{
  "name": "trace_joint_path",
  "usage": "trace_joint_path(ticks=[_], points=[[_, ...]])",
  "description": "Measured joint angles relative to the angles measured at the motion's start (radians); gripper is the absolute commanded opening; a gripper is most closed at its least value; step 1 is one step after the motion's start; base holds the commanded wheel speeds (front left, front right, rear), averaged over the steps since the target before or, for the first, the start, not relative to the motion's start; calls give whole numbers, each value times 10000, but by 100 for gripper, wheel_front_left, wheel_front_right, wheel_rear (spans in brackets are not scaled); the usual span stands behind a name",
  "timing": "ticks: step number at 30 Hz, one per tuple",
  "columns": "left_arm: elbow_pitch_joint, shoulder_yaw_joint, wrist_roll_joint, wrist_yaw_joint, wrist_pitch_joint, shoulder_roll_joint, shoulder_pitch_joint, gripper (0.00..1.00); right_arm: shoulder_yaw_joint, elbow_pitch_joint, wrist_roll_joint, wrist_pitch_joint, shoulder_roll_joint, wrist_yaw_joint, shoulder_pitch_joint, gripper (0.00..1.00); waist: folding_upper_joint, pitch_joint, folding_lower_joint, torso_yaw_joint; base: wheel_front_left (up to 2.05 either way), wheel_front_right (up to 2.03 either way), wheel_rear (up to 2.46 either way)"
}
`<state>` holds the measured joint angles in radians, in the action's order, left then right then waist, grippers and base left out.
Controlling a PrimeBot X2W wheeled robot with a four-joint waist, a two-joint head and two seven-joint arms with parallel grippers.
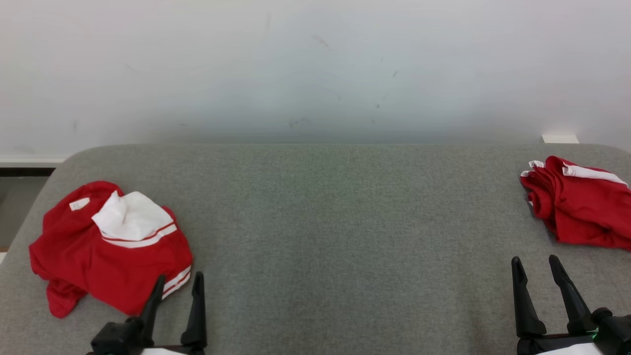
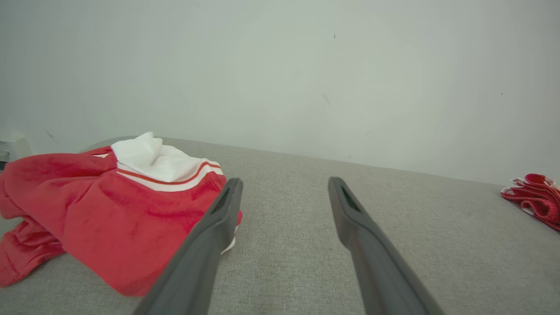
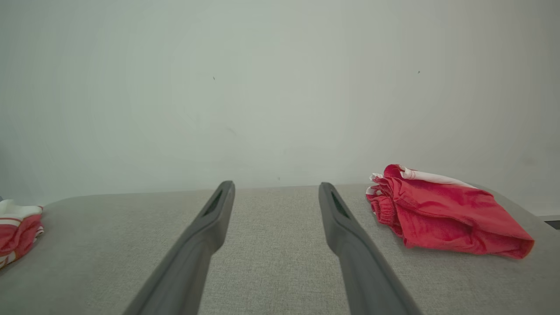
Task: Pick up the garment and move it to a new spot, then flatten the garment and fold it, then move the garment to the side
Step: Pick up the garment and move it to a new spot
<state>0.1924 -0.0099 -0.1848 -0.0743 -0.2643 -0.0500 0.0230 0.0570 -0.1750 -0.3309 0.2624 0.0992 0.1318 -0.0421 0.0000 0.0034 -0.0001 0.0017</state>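
Here, the left gripper (image 1: pixel 180 276) and right gripper (image 1: pixel 534 258) stand spread and empty; the crumpled garment (image 1: pixel 108 246) lies at lower left, seemingly not yet lifted; a folded garment (image 1: pixel 581 207) sits at the right edge

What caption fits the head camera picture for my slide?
Left gripper and right gripper, jaws open, sit by a crumpled red garment and a second red garment on the grey table.

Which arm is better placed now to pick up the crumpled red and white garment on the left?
The left arm. Its open left gripper sits at the near edge of the crumpled red and white garment; the right gripper is far across the grey fabric surface, beside another red garment.
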Motion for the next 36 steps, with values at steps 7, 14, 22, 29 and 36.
trace_joint_path(ticks=[7, 14, 22, 29, 36], points=[[48, -161, -12, 17, 2, 6, 138, 100, 73, 10, -2, 0, -67, 0, -10, 100, 0, -28, 0, -38, 0, 0, 0], [125, -291, -23, 19, 0, 8, 159, 100, 144, -40, 0, 0, -86, 0, -13, 100, 0, -77, 1, 63, 0, 0, 0], [150, -299, 4, 35, 2, 13, 270, 100, 466, -209, 35, 0, -98, 0, -211, 100, 0, -117, 1, 493, 0, 0, 0], [303, -86, 94, 44, 2, 13, 460, 100, 1026, -359, -48, 2, -165, 0, -409, 100, 0, -111, 1, 1538, 0, 0, 0], [527, 67, 98, 54, 0, 13, 524, 100, 1348, -466, -127, 2, -257, 0, -582, 100, 0, -107, 1, 2872, 0, 0, 0]])
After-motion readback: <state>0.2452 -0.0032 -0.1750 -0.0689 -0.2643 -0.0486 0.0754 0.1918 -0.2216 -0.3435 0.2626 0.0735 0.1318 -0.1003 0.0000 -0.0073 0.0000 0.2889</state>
